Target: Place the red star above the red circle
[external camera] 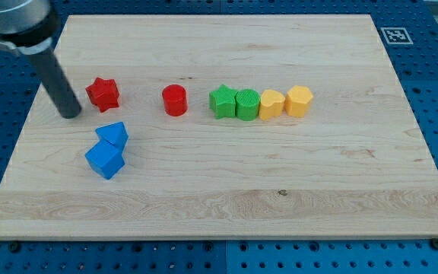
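Lower left: two blue blocks (107,149), touching. Middle row, left to right: my tip (71,114), a bare rod grasping nothing, just left of the red star (103,93) without clear contact; red circle (174,100) right of the star; green blocks (234,103); yellow blocks (286,101).

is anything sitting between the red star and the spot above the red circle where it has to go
Nothing visible blocks it. The board between the red star and the area toward the view's top from the red circle is bare. My tip sits just left of the star.
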`<state>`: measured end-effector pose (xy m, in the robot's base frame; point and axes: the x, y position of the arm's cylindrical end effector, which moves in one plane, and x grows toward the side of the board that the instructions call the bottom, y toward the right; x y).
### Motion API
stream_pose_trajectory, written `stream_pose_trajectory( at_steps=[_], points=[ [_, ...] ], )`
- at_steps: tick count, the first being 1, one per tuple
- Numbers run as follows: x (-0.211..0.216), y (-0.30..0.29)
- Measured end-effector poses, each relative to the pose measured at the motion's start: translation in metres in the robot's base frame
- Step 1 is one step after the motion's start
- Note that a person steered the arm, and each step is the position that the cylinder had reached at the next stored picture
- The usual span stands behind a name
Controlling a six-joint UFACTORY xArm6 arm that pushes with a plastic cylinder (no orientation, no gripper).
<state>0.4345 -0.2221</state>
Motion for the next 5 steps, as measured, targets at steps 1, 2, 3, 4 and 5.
stream_pose_trajectory(
  at_steps=[1, 2, 3, 4, 5],
  points=[
    [-0.002, 0.023],
    [-0.018, 0.025],
    [-0.020, 0.035],
    [-0.020, 0.062],
    [-0.020, 0.079]
  ],
)
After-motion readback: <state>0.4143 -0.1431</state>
